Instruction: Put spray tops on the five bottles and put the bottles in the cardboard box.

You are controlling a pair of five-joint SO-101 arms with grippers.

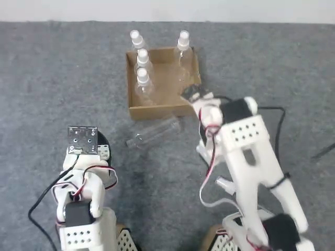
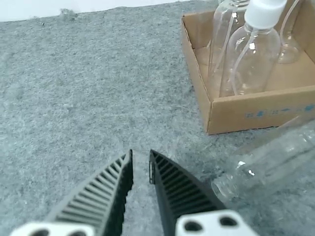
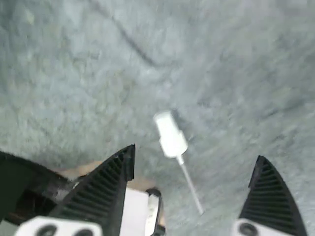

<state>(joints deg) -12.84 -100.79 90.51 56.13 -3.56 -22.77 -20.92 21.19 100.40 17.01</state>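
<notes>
The right gripper (image 3: pixel 195 153) is wide open and holds nothing. A white spray top (image 3: pixel 171 135) lies on the grey mat (image 3: pixel 74 59) between its two jaws. Its thin tube (image 3: pixel 191 189) points back toward the gripper.

I think the next job is to pinch this top, and that could go wrong. The top is small and round, so it may roll or pop out if the jaws shut on its edge. The tube is thin and could bend if a jaw catches it. The top lies flat too, so it may come up crooked and then miss the bottle's mouth.

The right arm is stretched forward, with its wrist tipped down beside the front right corner of the cardboard box (image 1: pixel 157 111). The last bottle (image 1: pixel 154 132) lies on its side on the mat, just in front of the box, with no top on it. In the box stand four bottles (image 1: pixel 143 78) with tops on.

The left gripper (image 2: pixel 141 153) is nearly pinched shut with nothing in it. Its arm is tucked back, near the open mouth of the lying bottle.
</notes>
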